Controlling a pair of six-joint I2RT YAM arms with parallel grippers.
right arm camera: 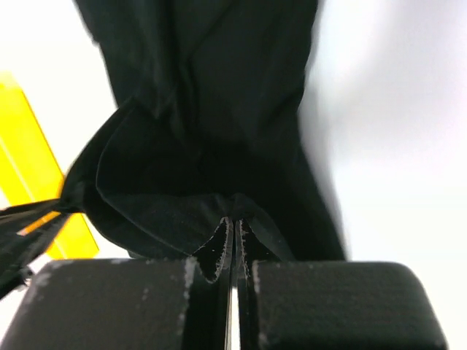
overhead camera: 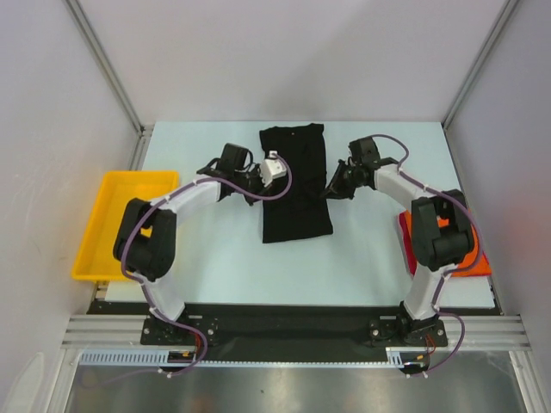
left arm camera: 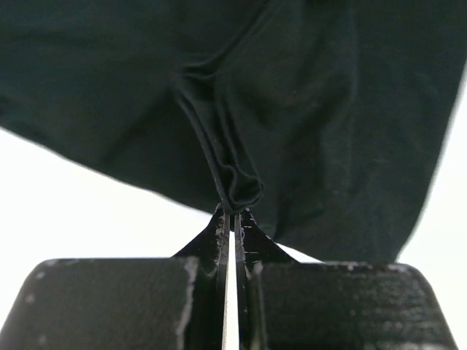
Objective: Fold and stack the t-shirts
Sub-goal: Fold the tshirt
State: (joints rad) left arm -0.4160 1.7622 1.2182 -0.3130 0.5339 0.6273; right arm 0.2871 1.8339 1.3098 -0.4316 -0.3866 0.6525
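Observation:
The large black t-shirt (overhead camera: 295, 185) lies folded into a long strip in the middle of the table. My left gripper (overhead camera: 261, 183) is at the strip's left edge. In the left wrist view it (left arm camera: 233, 213) is shut on a pinched fold of the black cloth (left arm camera: 233, 175). My right gripper (overhead camera: 331, 190) is at the strip's right edge. In the right wrist view it (right arm camera: 235, 220) is shut on a raised flap of the black cloth (right arm camera: 175, 189). Orange-red shirts (overhead camera: 479, 260) lie at the right, partly under the right arm. No pink shirt shows.
A yellow plastic tray (overhead camera: 103, 225) stands at the table's left edge; it also shows in the right wrist view (right arm camera: 29, 171). White walls with metal posts close in the back and sides. The black base rail runs along the near edge.

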